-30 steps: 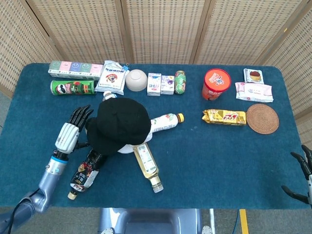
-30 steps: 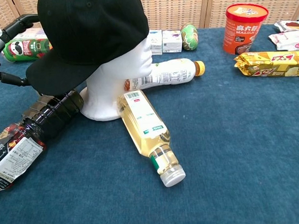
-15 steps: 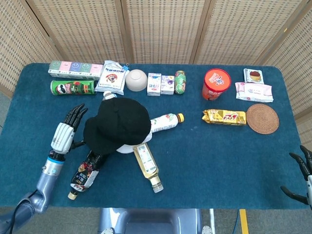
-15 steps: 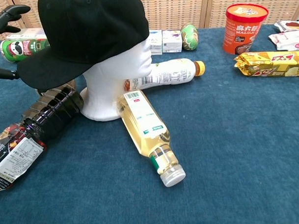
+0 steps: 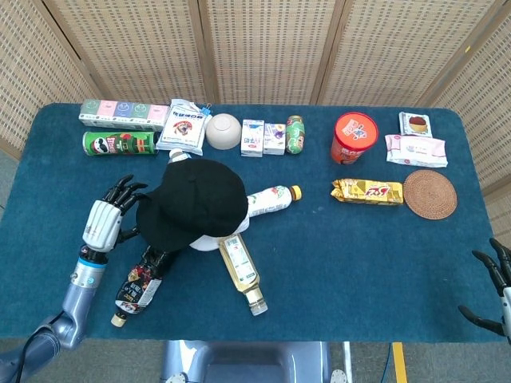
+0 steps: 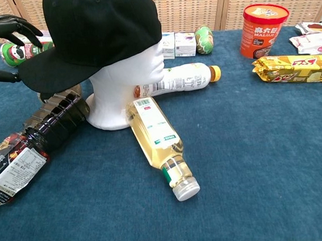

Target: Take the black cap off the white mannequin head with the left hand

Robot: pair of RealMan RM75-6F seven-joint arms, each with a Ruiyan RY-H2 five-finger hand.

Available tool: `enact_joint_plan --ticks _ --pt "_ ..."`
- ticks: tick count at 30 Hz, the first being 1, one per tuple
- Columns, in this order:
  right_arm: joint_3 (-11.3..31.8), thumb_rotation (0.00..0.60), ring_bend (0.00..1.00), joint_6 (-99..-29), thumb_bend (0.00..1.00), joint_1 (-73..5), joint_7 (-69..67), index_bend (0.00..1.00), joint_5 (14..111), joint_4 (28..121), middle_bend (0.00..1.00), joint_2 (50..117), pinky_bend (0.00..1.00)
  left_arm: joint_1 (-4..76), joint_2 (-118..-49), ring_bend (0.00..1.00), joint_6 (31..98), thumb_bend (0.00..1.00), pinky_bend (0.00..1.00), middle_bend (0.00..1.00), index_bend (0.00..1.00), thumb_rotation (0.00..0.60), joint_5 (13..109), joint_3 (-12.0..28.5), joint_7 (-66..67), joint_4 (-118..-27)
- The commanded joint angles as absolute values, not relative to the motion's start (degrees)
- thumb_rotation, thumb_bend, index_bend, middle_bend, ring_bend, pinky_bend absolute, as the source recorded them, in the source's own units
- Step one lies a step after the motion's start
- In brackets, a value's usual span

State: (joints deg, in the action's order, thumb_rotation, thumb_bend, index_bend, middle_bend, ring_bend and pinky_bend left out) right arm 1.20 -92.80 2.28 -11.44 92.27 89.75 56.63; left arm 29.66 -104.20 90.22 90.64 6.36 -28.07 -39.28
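Observation:
The black cap [image 5: 194, 205] [image 6: 94, 38] sits on the white mannequin head [image 6: 125, 84], brim pointing to the robot's left. My left hand [image 5: 106, 218] [image 6: 10, 41] is at the brim's outer edge. Its fingers [image 6: 17, 25] arch over the brim and the thumb reaches in low beside it. No frame shows a firm pinch on the brim. My right hand [image 5: 495, 287] hangs at the table's near right corner, fingers spread, holding nothing.
A dark bottle [image 5: 140, 281] lies under the brim near my left hand. A yellow-drink bottle [image 5: 241, 273] and a white bottle [image 5: 270, 199] lie against the mannequin's base. A green Pringles can [image 5: 120, 144], boxes and snack packs line the far edge.
The left hand drew back leftward from the brim, then returned with its fingers curled over the brim's edge. The cap's brim swung slightly left. The right hand barely moved.

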Motion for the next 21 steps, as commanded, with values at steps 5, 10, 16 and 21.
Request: enact_joint_plan --ticks 5,10,16,21 --pt "1.02 0.600 0.00 -92.90 0.00 2.26 -11.81 0.15 92.60 89.69 0.00 56.53 0.00 29.93 -104.37 0.19 91.50 0.39 0.37 0.33 0.54 0.600 91.30 6.24 -26.27 -38.93" --pt "0.94 0.600 0.00 -93.07 0.00 2.27 -12.21 0.15 92.82 89.54 0.00 56.47 0.00 30.09 -104.54 0.26 91.78 0.42 0.43 0.40 0.61 0.600 91.57 6.04 -25.36 -38.42" --pt "0.79 0.600 0.00 -93.01 0.00 2.21 -12.54 0.15 93.00 89.51 0.00 56.37 0.00 30.53 -105.07 0.34 93.82 0.46 0.54 0.47 0.70 0.600 92.79 5.64 -24.19 -36.68" --pt "0.69 0.600 0.00 -93.04 0.00 2.18 -13.03 0.15 93.13 89.51 0.00 56.23 0.00 30.89 -105.41 0.38 94.90 0.51 0.57 0.51 0.75 0.600 93.27 5.50 -23.70 -35.72"
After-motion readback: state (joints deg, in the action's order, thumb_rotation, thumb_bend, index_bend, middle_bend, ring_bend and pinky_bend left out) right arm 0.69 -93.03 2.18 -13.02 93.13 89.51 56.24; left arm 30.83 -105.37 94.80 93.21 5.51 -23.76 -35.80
